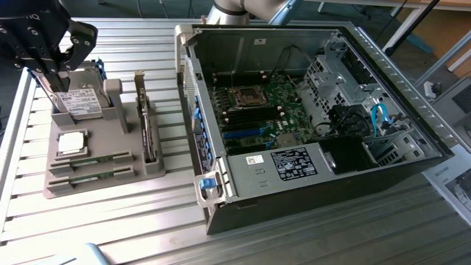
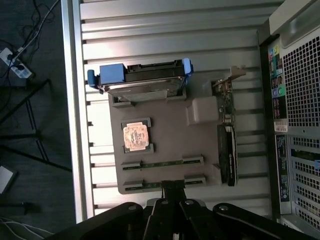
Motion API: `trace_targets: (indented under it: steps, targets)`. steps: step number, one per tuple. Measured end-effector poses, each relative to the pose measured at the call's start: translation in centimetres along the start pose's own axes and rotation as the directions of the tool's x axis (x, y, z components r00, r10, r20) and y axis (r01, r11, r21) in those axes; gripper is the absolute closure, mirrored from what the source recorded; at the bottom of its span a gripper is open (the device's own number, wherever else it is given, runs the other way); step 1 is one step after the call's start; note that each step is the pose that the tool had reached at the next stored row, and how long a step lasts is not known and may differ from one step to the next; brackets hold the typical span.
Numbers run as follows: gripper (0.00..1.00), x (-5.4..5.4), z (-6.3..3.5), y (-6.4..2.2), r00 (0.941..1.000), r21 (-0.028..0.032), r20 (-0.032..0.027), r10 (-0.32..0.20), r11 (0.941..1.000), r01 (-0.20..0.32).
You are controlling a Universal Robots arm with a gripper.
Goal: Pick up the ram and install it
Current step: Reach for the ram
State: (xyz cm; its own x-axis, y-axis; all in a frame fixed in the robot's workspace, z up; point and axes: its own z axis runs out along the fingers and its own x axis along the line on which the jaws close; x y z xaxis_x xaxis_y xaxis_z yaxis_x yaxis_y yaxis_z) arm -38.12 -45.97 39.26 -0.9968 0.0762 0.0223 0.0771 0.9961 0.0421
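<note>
The gripper (image 1: 57, 83), fingers pressed together, is hovering at the exterior view's upper left above the tray (image 1: 103, 144); ram (image 1: 92, 162) is lying slotted there.

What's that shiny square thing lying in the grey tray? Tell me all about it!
It's a flat, square chip with a shiny metal top. It lies flat in its own square pocket of the grey holder, between the standing hard drive and two green memory sticks. Only the holder touches it.
</note>
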Motion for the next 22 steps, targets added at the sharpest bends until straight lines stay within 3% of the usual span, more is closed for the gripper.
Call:
trace_targets:
  steps: [5, 22]
  targets:
    - [0.90, -0.04, -0.03, -0.55, 1.0000, 0.0001, 0.0000, 0.000, 1.0000, 0.000]
    - [0.90, -0.33, -0.02, -0.34, 1.0000, 0.0000, 0.0000, 0.000, 1.0000, 0.000]
